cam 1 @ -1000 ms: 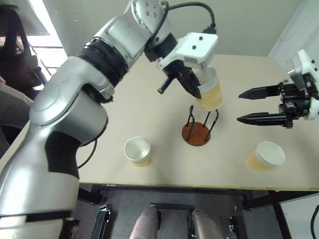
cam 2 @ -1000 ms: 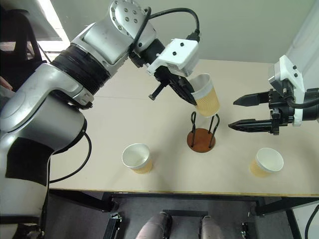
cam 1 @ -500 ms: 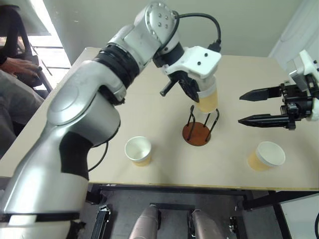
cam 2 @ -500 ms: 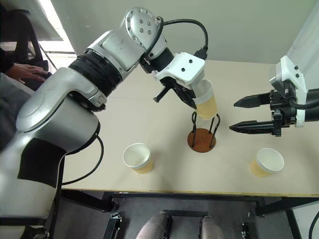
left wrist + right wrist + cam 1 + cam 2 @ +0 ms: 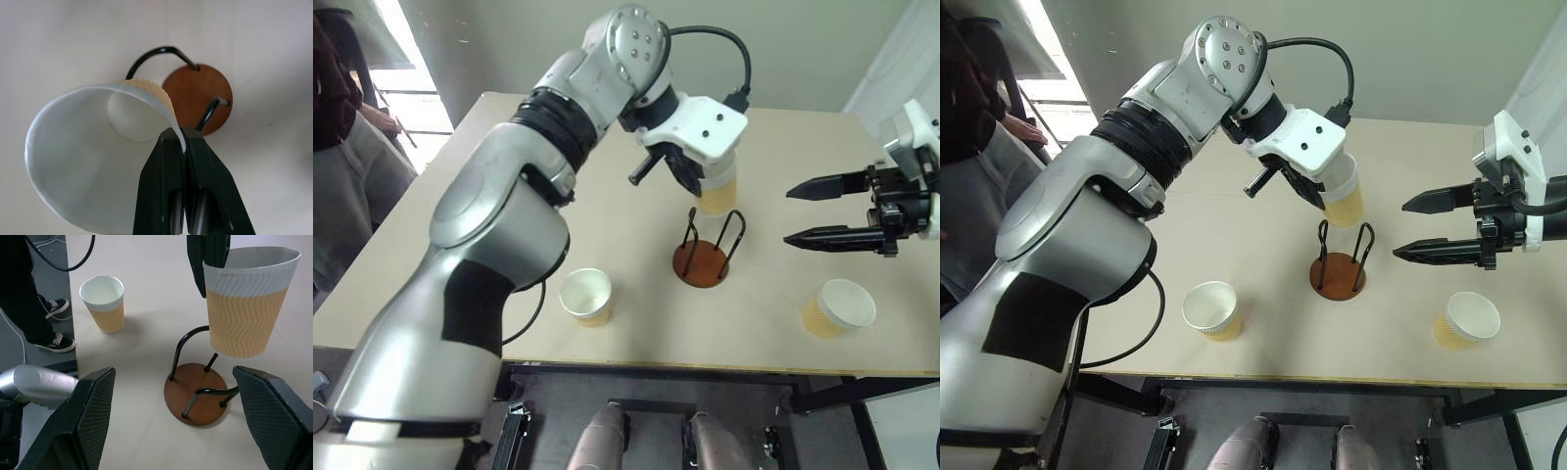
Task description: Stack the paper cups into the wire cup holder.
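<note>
Left gripper [image 5: 184,142] pinches a cup [image 5: 246,303] rim; right wrist view shows the cup above the holder [image 5: 196,392]; right gripper [image 5: 793,214] gapes empty.

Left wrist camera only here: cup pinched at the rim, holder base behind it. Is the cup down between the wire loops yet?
Observer: Not seated. In the right wrist view the held cup hangs above the wire cup holder, its bottom well clear of the disc base.
Operator: Where are the other cups?
Observer: Both stand upright on the table: the left cup and the right cup, either side of the holder.
</note>
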`<state>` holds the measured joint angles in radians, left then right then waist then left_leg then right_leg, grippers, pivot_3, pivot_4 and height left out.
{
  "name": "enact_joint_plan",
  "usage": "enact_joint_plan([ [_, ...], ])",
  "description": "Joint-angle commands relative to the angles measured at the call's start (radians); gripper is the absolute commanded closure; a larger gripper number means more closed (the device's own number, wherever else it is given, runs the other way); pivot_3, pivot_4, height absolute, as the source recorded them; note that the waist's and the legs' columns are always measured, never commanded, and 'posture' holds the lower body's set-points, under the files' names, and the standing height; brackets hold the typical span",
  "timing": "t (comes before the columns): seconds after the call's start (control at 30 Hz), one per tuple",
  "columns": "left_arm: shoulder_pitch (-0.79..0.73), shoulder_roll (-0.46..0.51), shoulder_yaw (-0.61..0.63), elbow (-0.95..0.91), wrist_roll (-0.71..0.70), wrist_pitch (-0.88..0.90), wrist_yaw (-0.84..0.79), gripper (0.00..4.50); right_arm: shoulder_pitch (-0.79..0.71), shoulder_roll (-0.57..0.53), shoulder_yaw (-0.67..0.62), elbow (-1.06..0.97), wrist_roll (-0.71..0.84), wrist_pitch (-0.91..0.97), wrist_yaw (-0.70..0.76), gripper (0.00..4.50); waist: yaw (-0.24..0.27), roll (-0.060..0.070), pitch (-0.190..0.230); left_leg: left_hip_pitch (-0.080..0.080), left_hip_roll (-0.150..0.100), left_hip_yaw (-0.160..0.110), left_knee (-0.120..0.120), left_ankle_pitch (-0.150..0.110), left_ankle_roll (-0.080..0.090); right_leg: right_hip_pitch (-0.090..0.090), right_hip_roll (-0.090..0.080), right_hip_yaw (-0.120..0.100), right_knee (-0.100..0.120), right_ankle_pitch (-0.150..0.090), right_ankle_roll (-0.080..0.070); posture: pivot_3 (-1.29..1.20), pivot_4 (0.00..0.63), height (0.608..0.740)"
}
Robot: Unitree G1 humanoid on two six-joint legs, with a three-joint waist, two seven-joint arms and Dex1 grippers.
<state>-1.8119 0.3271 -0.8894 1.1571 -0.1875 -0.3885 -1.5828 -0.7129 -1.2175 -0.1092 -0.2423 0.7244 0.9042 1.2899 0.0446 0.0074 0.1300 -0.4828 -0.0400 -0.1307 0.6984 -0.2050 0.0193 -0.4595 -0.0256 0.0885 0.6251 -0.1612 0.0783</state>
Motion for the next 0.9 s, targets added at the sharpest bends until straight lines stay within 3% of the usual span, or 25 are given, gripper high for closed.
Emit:
enact_joint_plan([
  [0.03, -0.025, -0.004, 0.025, -0.005, 0.008, -0.015, -0.032, 4.47, -0.005, -0.018, -0.051, -0.010, 0.010, -0.011, -0.004, 0.59, 0.000, 0.000, 0.000, 0.000, 0.000, 0.000, 0.000, 0.000, 0.000, 0.000, 0.000, 0.000, 0.000, 0.000, 0.000, 0.00, 0.150, 0.740],
  [0.9, -0.008, 0.025, -0.111, -0.077, -0.085, 0.002, -0.032, 4.47, -0.001, -0.011, -0.053, -0.021, 0.018, -0.004, -0.028, 0.59, 0.001, 0.000, 0.000, 0.000, 0.000, 0.000, 0.000, 0.000, 0.000, 0.000, 0.000, 0.000, 0.000, 0.001, 0.002, 0.00, 0.150, 0.740],
])
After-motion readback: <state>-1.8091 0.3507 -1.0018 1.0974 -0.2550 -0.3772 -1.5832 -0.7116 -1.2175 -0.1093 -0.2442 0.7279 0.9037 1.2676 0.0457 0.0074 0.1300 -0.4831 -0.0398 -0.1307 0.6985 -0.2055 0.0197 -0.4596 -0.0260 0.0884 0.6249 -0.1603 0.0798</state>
